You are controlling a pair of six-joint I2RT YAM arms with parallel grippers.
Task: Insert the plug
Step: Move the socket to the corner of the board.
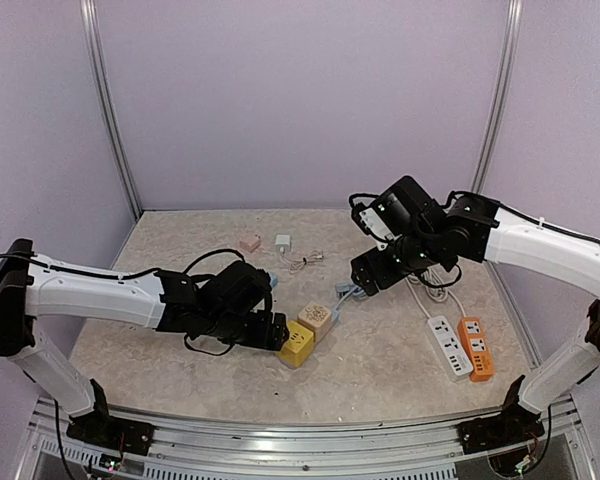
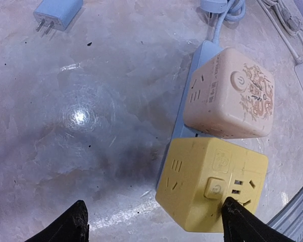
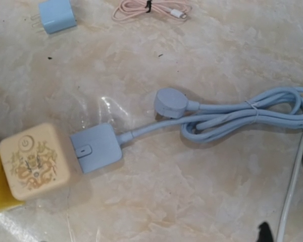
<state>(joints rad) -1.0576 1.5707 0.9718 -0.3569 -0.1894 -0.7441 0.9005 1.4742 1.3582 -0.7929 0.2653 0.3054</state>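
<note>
A yellow socket cube (image 2: 212, 181) and a beige socket cube (image 2: 230, 96) with a dragon print stand side by side over a flat blue block (image 2: 192, 85). From that block (image 3: 96, 148) a blue cable (image 3: 242, 118) loops away and ends in a round blue plug (image 3: 171, 102) lying loose on the table. My left gripper (image 2: 156, 229) is open, and its right finger (image 2: 240, 222) rests against the yellow cube's near corner. My right gripper (image 1: 365, 275) hovers open above the blue cable with nothing in it. Only one of its fingertips (image 3: 265, 232) shows in the right wrist view.
A small blue charger (image 3: 55, 16) and a coiled pink cable (image 3: 151, 9) lie behind the cubes. A pink adapter (image 1: 248, 243) and a white charger (image 1: 283, 242) sit further back. A white power strip (image 1: 448, 345) and an orange one (image 1: 476, 348) lie at the right.
</note>
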